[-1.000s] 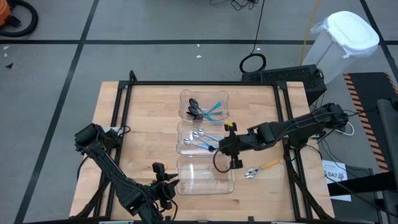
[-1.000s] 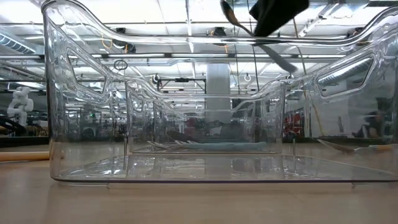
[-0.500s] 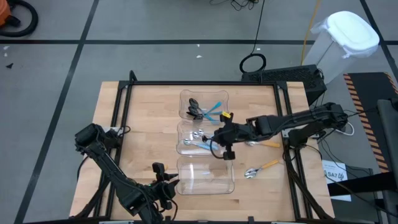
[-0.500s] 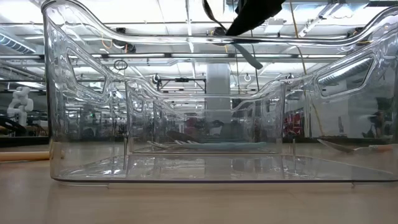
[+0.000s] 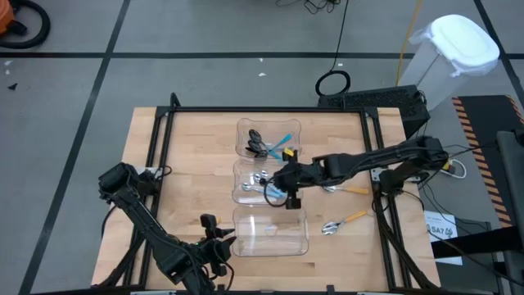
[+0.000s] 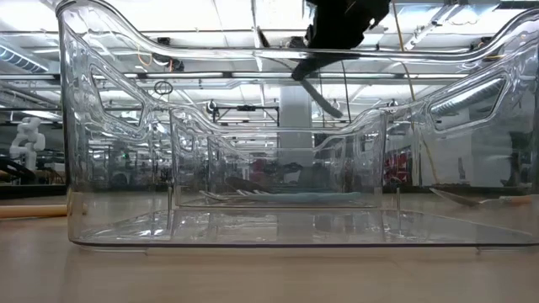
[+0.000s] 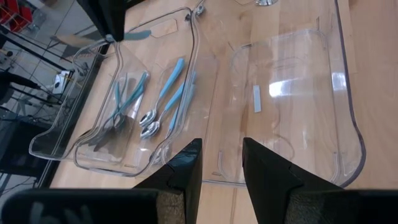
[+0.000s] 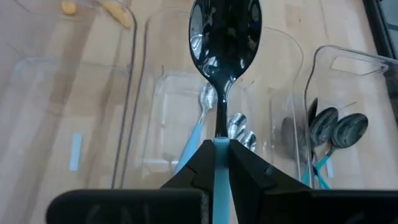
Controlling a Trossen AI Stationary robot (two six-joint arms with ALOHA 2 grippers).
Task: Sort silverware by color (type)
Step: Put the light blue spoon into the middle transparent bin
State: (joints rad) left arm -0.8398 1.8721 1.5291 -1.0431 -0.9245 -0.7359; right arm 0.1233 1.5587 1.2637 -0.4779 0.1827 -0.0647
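Three clear bins stand in a column at mid-table. The far bin (image 5: 268,138) holds dark-bowled spoons with light-blue handles. The middle bin (image 5: 246,187) holds silver spoons (image 8: 239,127) with blue handles. The near bin (image 5: 270,233) holds no silverware. Above the middle bin, my right gripper (image 5: 282,184) is shut on a dark-bowled spoon (image 8: 225,31) with a blue handle. My left gripper (image 7: 217,168) waits open near the table's front edge, touching nothing. My right gripper pinches the spoon's light-blue handle (image 8: 221,155) between its two fingers, at the end near the thin dark neck. The fingers come from the table's right, slanting down, and lie along the spoon. The spoon is lifted clear above the middle bin, its bowl ahead of the fingertips.
Two orange-handled spoons lie on the bare wood right of the bins, one (image 5: 342,222) beside the near bin and one (image 5: 354,190) under my right arm. A black frame (image 5: 164,123) borders the table. Open wood lies left of the bins.
My right gripper has carried the dark spoon from above the near bin's right rim toward the table's left and a little toward the far edge, sinking slightly, and now hangs above the middle bin. The spoon stays pinched and clear of the bins.
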